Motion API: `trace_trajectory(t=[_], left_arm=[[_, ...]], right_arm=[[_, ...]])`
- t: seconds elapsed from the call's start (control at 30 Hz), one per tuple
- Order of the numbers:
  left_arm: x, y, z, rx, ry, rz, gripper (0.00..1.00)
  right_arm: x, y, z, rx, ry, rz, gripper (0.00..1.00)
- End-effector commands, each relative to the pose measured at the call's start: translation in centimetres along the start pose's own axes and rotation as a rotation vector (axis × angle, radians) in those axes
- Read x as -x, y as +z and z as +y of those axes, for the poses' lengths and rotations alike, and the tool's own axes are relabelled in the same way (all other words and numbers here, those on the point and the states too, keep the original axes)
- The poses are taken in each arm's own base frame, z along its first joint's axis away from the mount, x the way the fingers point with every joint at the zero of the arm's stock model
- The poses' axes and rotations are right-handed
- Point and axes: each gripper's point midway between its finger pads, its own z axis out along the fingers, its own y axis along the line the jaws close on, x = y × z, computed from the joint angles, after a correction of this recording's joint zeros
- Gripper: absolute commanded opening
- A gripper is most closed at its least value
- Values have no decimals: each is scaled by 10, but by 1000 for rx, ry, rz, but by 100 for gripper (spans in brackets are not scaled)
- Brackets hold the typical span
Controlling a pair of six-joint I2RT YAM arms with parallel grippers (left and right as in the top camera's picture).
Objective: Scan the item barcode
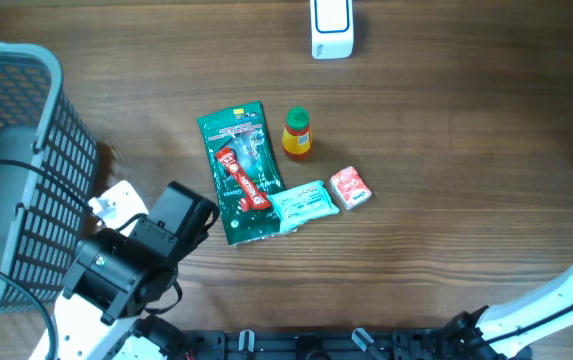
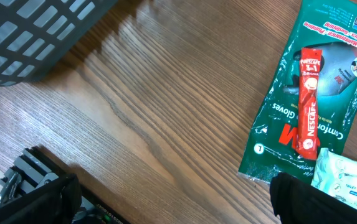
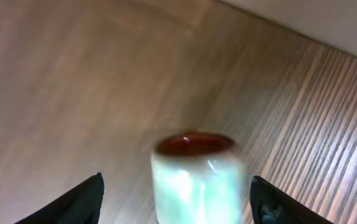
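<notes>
Left gripper (image 2: 172,202) hung wide-spread and empty, just beside gloves packet (image 1: 238,170), mid-table. Coffee stick (image 2: 308,102) lay on top of it. Bottle (image 1: 297,133), tissue pack (image 1: 304,203), red box (image 1: 350,188) clustered near. Scanner (image 1: 331,28) sat well apart at far edge. Right gripper (image 3: 177,196) spread too, blurred pale-green object (image 3: 197,177) between fingers, possibly ungripped. Risk: closing on packet could drag stick along, or leave barcode face-down. Packet print showed in left wrist and overhead views, scanner only overhead.

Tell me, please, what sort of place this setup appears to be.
Likely a mock shop checkout: a white barcode scanner at the far edge of the wooden table, a blue mesh basket at the side, and small goods such as a green glove packet between them.
</notes>
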Motion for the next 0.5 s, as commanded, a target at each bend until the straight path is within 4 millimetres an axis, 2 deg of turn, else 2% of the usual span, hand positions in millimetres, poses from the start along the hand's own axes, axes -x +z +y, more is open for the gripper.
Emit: trace_trajectory(t=[0.0,0.1,0.27,0.33,0.4,0.47], left_arm=[[3,-1,1,-2,-3,-12,100],[3,-1,1,-1,-3,-12,100],[3,-1,1,-1,-3,-12,100],[3,-1,1,-1,-3,-12,100],[2,-1,1,-2,-3,-12,100],[3,-1,1,-1,-3,-12,100]], right_arm=[[-21,36,-7,-5,-22,80,76],[-34,56,-6,10,-57,125,76],[-23,43,13,106,-68,97,79],[-16,27,20,146,-65,85,79],[-5,-1,40,256,-61,52,100],[8,-37,62,373,-36,8,100]])
